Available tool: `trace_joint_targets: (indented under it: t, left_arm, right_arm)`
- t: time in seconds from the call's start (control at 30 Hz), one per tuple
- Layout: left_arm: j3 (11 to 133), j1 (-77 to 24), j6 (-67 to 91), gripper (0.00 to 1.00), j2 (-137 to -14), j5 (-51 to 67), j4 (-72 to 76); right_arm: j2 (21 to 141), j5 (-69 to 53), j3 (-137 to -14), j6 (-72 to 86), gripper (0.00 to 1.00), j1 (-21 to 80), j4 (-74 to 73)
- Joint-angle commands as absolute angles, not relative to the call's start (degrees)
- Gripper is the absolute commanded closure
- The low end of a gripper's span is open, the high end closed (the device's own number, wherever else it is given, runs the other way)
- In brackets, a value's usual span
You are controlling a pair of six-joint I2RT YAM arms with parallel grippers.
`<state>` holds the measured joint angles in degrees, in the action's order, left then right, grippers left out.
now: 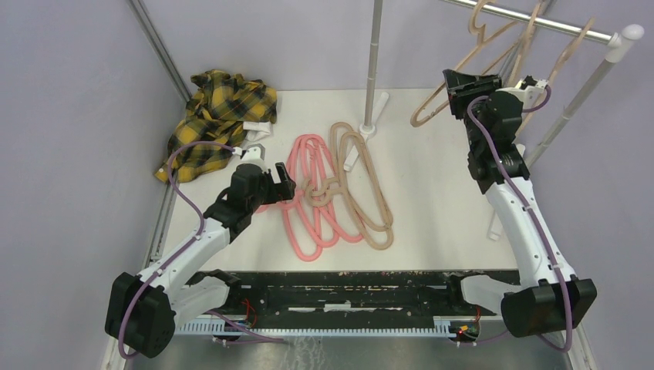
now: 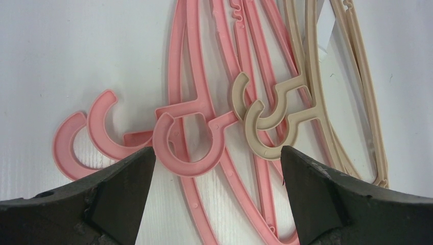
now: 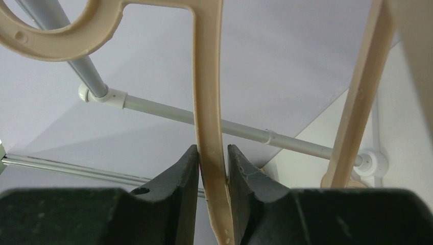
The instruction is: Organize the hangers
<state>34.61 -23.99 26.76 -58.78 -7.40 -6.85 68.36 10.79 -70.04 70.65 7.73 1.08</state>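
Overhead, right claw (image 3: 212, 148) opening around one beige hanger (image 3: 207, 76); left claw (image 2: 217, 150) wide apart above pink hangers (image 2: 196, 109).

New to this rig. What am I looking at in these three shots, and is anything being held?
Two robot arms bolted at the near edge of a table. The wide shot looks down from above and behind; the other two come from wrist cameras. On it lie tangled pink hangers and beige hangers, plus a plaid shirt far left. The left tool hovers open over their hooks, holding nothing. The right tool is opening around a hanging beige hanger by the rail.
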Motion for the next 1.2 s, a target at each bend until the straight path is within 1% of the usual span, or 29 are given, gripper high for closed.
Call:
trace_joint_targets:
  t: [0.0, 0.3, 0.4, 0.47, 0.63, 0.77, 0.87, 1.0, 1.07, 1.17]
  left_arm:
    - [34.54, -24.0, 28.56, 0.01, -58.74, -7.7, -5.11]
    - [34.3, -24.0, 28.64, 0.01, -58.54, -7.76, -5.14]
    - [34.34, -24.04, 28.74, 0.01, -58.69, -7.66, -4.99]
    - [34.28, -24.07, 28.74, 0.01, -58.84, -7.57, -4.96]
    - [34.11, -24.04, 28.8, 0.01, -59.06, -7.63, -4.75]
    - [34.11, -24.02, 28.81, 0.01, -59.54, -7.48, -4.5]
    - [34.17, -24.01, 28.83, 0.01, -59.97, -7.39, -4.2]
    - [34.23, -24.05, 28.83, 0.01, -60.4, -7.49, -4.06]
    - [34.28, -24.05, 28.91, 0.01, -60.55, -7.49, -4.03]
    - [34.2, -23.99, 28.92, 0.01, -60.78, -7.58, -3.98]
  right_arm:
    - [64.28, 12.19, -69.96, 68.81, 0.55, 7.21, -1.55]
    - [59.58, 9.43, -73.95, 60.07, 0.24, 7.15, -9.73]
    - [57.7, 7.92, -75.35, 56.75, 0.19, 7.2, -11.25]
    - [56.69, 7.27, -77.16, 53.93, 0.17, 7.16, -13.0]
    - [53.52, 7.73, -79.76, 46.07, 0.16, 7.21, -15.12]
    - [53.2, 6.22, -82.38, 37.16, 0.16, 7.21, -16.32]
    - [55.55, -2.25, -85.14, 33.38, 0.19, 7.21, -15.69]
    - [63.06, -16.55, -91.33, 32.42, 0.29, 7.97, -17.95]
    - [66.46, -18.17, -93.95, 29.46, 0.3, 11.34, -21.2]
    - [70.26, -14.12, -96.12, 23.51, 0.3, 19.04, -25.31]
